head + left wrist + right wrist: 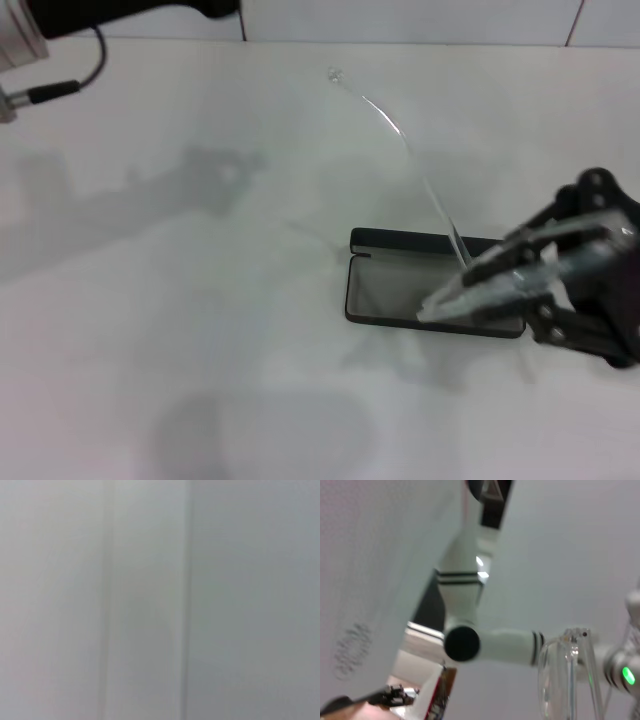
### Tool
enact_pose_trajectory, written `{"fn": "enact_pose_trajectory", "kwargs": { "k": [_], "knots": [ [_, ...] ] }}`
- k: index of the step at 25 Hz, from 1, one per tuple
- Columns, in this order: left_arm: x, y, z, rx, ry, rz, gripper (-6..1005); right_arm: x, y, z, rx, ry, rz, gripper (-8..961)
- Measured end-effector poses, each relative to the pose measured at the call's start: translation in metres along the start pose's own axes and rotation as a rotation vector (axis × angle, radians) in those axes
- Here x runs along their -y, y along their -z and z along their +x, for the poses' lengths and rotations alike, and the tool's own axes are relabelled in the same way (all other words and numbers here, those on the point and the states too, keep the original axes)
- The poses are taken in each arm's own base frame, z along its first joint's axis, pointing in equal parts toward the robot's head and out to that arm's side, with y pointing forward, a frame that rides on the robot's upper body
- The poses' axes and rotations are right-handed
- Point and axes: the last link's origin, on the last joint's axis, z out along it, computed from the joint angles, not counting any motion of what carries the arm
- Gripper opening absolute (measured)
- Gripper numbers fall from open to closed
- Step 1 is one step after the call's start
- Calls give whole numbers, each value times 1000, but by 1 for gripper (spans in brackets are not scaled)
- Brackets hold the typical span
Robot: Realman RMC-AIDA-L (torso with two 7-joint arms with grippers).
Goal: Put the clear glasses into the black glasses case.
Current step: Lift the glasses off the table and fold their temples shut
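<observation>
The clear glasses (480,285) are clamped in the right hand (500,280), their front held high over the open black glasses case (400,290), with one transparent arm (400,140) rising up and away from the hand. The case lies open on the white counter (200,300) directly beneath and beside the hand. The left hand is out of sight; only its arm (60,25) shows at the far corner, well apart.

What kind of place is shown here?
Probably a robot test bench: a plain white table, an open black glasses case, and the right gripper holding the clear glasses over it.
</observation>
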Motion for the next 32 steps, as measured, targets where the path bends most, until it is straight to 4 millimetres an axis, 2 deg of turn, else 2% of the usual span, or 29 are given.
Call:
{"fn": "enact_pose_trajectory", "kwargs": {
  "k": [6,9,14,19,32],
  "knots": [
    [30,4,-20,-11,121,103,54,-10,5,-13,93,82,-10,134],
    [32,-5,-29,1,180,67,54,-9,6,-17,107,122,-1,134],
    [14,-30,-39,30,255,-117,54,-3,3,-20,122,160,0,135],
    [-3,-45,-36,13,303,-272,54,7,-2,-18,122,169,13,135],
    [-29,-43,-25,-3,269,-480,55,21,-5,2,86,125,101,136]
  ]
}}
